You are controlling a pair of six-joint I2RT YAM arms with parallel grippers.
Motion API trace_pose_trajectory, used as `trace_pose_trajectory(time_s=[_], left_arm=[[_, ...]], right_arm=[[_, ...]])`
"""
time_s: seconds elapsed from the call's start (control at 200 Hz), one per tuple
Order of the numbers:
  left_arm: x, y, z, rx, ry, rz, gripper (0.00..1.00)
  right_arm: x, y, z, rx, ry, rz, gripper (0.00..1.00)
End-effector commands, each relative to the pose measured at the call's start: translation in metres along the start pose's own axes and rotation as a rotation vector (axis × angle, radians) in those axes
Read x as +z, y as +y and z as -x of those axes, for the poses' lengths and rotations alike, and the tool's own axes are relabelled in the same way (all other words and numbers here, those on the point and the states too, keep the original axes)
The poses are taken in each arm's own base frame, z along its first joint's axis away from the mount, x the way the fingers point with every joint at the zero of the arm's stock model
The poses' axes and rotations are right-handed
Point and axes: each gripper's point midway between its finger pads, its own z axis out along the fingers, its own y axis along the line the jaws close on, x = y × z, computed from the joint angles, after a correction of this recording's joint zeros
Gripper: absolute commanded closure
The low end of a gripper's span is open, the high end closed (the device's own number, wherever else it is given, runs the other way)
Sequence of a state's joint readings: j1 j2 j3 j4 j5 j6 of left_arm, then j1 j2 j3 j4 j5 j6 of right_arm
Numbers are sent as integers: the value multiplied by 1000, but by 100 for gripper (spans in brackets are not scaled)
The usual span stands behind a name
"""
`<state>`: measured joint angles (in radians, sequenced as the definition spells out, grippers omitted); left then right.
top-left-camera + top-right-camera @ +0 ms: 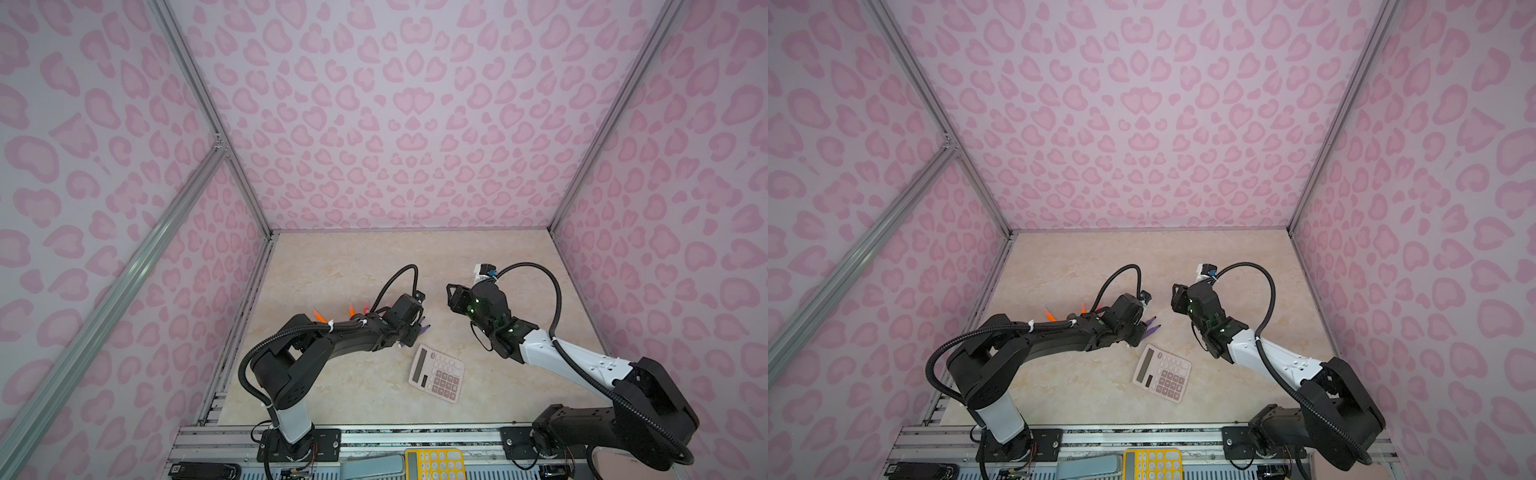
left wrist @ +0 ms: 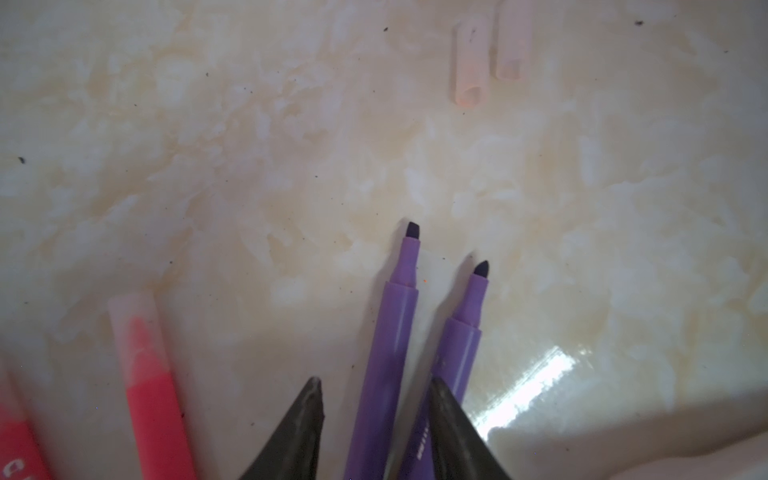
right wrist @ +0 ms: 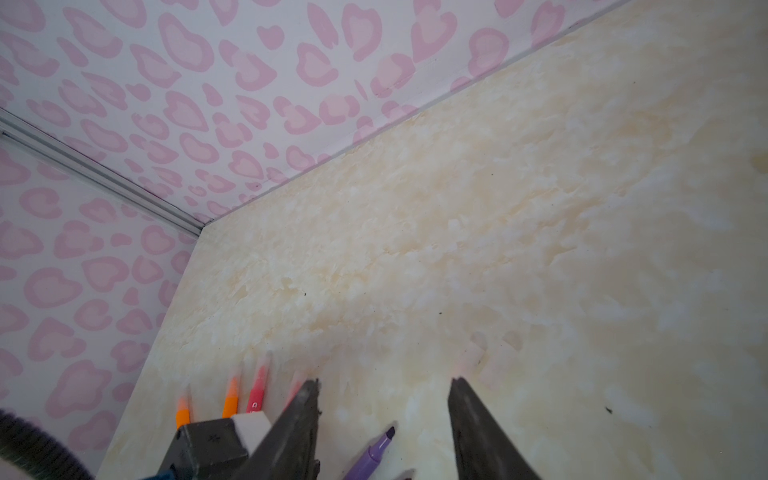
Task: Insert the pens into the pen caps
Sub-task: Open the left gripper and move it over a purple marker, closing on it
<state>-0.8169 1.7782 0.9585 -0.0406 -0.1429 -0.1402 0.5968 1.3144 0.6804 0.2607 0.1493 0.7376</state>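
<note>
Left wrist view: two purple pens lie side by side on the pale marbled counter [image 2: 208,166], their bare dark tips pointing away from the camera. The left gripper [image 2: 374,380] hangs low over them with its jaws spread, one on either side of a purple pen [image 2: 392,328]. A strip of counter shows between one jaw and that barrel, so nothing is pinched. The other jaw overlaps the second purple pen [image 2: 463,336]; whether it touches cannot be told. Well beyond the tips lie two clear pen caps [image 2: 469,58], side by side, open mouths facing the pens. Off to one side, a pink-red pen [image 2: 153,399] already wears its cap.

Right wrist view: the right gripper [image 3: 385,380] hovers above the counter, jaws spread and empty. Two orange pens [image 3: 230,395] show past the left arm's wrist. In a top view, a pink calculator [image 1: 436,374] lies close to the left gripper.

The pens look light, stiff and smooth, with round barrels likely to roll or twist if nudged. The best hold is probably mid-barrel, behind the stepped shoulder, leaving the tip free. The caps look tiny, thin-walled and slippery, and are hard to see against the counter. They may skid away or squash if pinched. A gentle hold near the closed end would keep the mouth clear.
</note>
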Motion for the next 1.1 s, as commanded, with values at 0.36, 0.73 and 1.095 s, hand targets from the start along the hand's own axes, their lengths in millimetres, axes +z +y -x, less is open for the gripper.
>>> trace_pose_trajectory(time_s=[0.36, 0.73, 1.095], left_arm=[[12, 1, -14, 7, 78, 1, 52], [12, 4, -8, -40, 69, -50, 97], [-54, -2, 73, -70, -246, -139, 97]], right_arm=[[2, -3, -1, -5, 2, -8, 48], [4, 2, -3, 12, 11, 20, 48], [31, 50, -49, 62, 128, 165, 43]])
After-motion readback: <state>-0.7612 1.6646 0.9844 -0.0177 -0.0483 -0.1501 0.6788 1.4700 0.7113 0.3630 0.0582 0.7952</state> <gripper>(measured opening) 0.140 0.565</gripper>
